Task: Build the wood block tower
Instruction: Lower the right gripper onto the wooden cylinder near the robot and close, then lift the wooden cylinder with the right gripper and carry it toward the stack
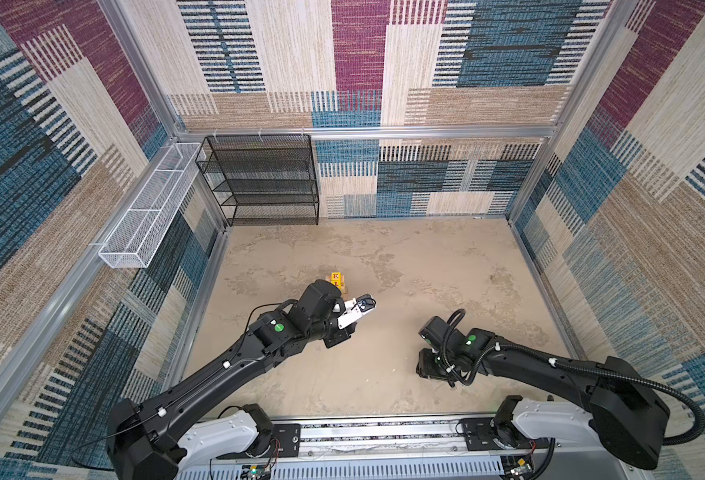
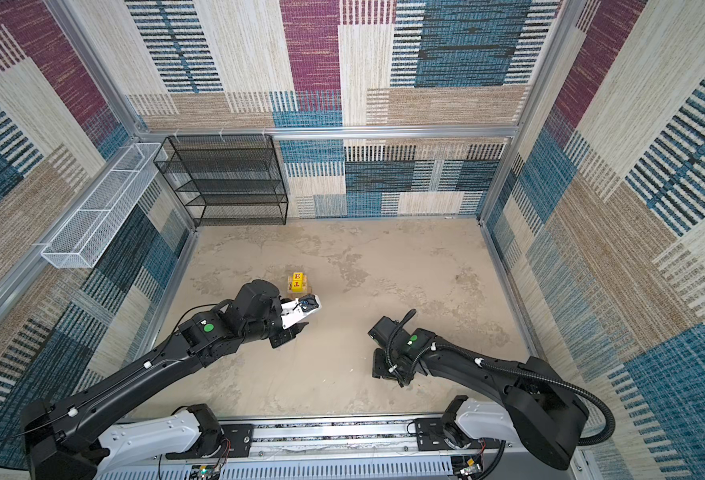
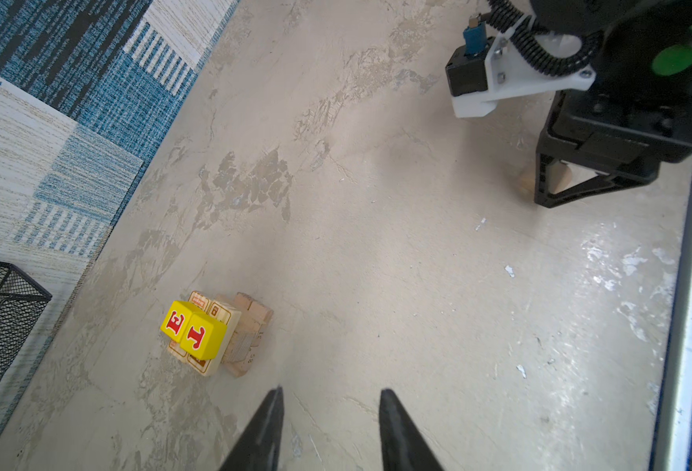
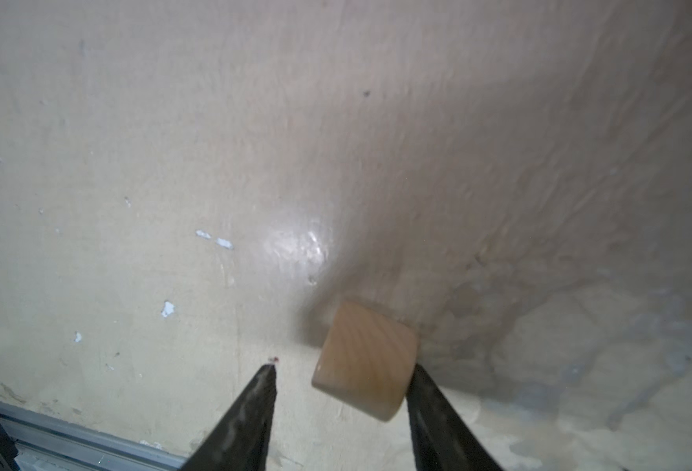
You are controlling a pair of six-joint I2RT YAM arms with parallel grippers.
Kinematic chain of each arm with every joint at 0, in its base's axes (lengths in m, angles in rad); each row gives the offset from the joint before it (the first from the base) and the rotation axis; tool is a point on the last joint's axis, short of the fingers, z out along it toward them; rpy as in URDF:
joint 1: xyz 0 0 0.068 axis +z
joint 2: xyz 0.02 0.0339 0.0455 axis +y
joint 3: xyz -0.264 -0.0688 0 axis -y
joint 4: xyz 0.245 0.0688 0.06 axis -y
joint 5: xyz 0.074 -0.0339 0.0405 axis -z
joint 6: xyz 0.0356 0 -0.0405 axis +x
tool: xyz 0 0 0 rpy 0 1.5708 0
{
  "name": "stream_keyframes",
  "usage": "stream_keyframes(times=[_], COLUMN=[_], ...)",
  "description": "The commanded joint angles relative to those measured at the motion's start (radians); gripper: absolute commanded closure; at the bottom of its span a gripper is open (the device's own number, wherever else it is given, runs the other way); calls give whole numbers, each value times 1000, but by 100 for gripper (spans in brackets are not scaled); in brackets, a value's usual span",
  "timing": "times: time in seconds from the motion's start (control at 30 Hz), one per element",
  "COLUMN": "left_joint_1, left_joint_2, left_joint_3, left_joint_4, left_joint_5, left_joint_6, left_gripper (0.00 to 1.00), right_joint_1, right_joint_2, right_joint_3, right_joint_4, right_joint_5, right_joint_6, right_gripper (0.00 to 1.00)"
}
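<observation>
Two yellow blocks (image 3: 193, 331) top the tower (image 3: 250, 326); left jaws apart, empty; right jaws apart around the rounded tan piece (image 4: 364, 363).

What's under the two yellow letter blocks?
The yellow blocks sit on printed tan blocks, with plain tan blocks beside those. The yellow ones cover most of the printed tops, so their count is unclear.
</observation>
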Motion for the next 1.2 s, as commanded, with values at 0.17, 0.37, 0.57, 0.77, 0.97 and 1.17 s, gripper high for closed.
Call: stream_keyframes(times=[0.17,0.37,0.57,0.77,0.97,1.17], left_joint_1=[1,1,1,1,1,1], left_joint_2=[-8,-5,2,1,1,1], left_joint_3=[-2,-3,-2,-4,-5,-4], left_joint_4=[17,22,23,22,23,22], left_joint_5=[-7,-6,-6,-11,-13,-14], left_joint_6=[-19,-16,-16,-18,-18,-17], left_gripper=[58,58,58,58,59,59], right_joint_1=[2,14,49,68,81,82], right_joint_2=[60,27,69,109,132,133], right_joint_3=[34,32,77,105,131,131], right_joint_4=[0,-57,-119,-137,-134,-133], right_joint_5=[31,47,113,159,162,158], right_joint_6=[-37,-65,-102,-113,-135,-130], right_gripper=[51,51,50,51,53,57])
